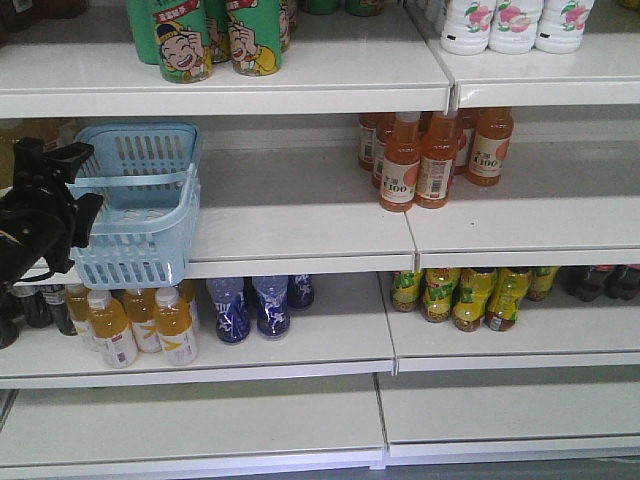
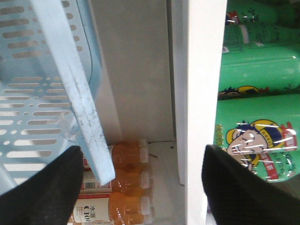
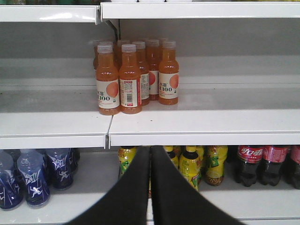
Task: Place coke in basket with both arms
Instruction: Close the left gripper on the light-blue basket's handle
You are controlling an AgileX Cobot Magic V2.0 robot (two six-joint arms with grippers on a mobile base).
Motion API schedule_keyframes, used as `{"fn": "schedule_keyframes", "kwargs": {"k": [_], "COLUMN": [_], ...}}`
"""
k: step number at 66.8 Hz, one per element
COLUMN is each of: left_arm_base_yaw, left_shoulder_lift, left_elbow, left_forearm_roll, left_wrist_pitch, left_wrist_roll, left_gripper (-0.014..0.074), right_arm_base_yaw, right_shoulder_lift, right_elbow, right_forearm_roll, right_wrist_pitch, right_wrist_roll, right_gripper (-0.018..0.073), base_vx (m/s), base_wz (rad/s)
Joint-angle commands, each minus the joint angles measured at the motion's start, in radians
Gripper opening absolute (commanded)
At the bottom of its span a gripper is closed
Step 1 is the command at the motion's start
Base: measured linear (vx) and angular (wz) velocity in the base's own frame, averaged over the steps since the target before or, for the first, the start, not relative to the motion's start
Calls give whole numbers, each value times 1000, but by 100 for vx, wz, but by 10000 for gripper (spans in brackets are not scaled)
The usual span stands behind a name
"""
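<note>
On the left end of the middle shelf, the light blue basket sits at the front edge. The left gripper is spread wide, with the basket's rim just beside one of its fingers. The right gripper is pressed together and empty, facing orange C100 drink bottles.

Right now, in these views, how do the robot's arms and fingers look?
The left arm is black and bulky, with angular jointed parts. Its fingers are plain matt black wedges. The right fingers are also matt black, broad below and tapering to points.
</note>
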Motion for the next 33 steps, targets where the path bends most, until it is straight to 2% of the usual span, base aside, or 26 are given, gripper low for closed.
{"fn": "schedule_keyframes", "kwargs": {"k": [1,7,20,33], "left_arm_base_yaw": [1,5,5,13], "left_shoulder_lift": [-35,-15,81,166], "left_elbow": [-44,-67,-126,-203], "left_forearm_roll": [-4,-3,33,36], "left_wrist_pitch": [-16,-16,-100,-182], "left_wrist_roll": [-13,-29,-146,-173], "left_gripper": [516,516,516,501], "right_arm_base_yaw": [3,3,3,3], "right_shoulder_lift": [-14,-14,-14,-14], "right_elbow": [15,15,15,15], "right_forearm_roll": [-8,-8,-8,-8], "right_wrist_pitch": [-74,-74,-74,-74], "right_wrist_roll": [0,0,0,0], "right_gripper": [-9,-9,-9,-9], "base_vx": [0,0,0,0], "base_wz": [0,0,0,0]}}
